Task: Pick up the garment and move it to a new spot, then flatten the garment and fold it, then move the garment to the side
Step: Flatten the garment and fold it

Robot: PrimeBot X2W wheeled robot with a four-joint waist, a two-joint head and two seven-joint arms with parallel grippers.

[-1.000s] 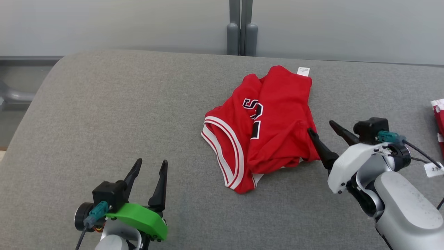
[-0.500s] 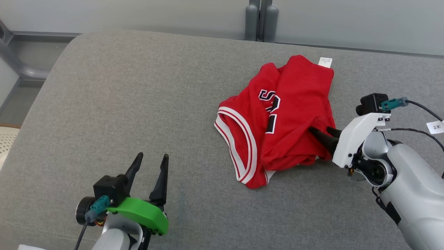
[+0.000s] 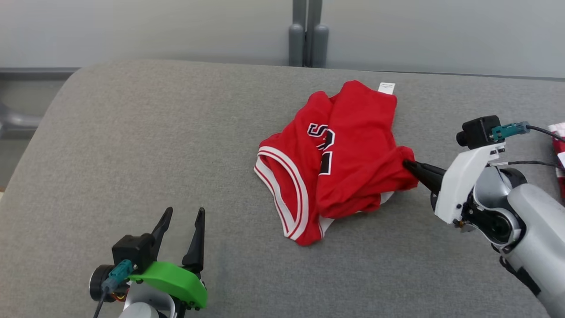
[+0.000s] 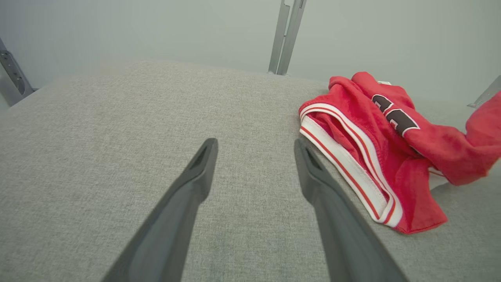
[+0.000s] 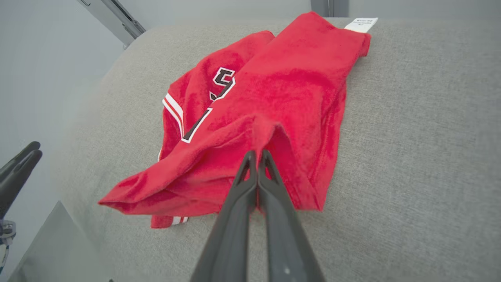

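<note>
A: Head view?
B: Red garment (image 3: 348, 145) crumpled near the middle of the grey desk (image 3: 132, 154), white-trimmed opening facing left, white label (image 3: 386, 88) at the far edge. Right pincer (image 3: 408, 164) clamped on the garment's right edge, cloth bunched at the tips. Left pincer (image 3: 184, 212) spread wide, holding nothing, at lower left, well apart from the garment.
A: Left wrist view?
B: Own fingers (image 4: 191, 184) wide apart over bare desk. Garment (image 4: 372, 149) off to the right, its right corner raised off the surface.
A: Right wrist view?
B: Tips pressed together on a pinched fold of red cloth. Rest of the garment (image 5: 274, 98) lying on the desk beyond. Left pincer (image 5: 19, 156) dark at the left edge.
</note>
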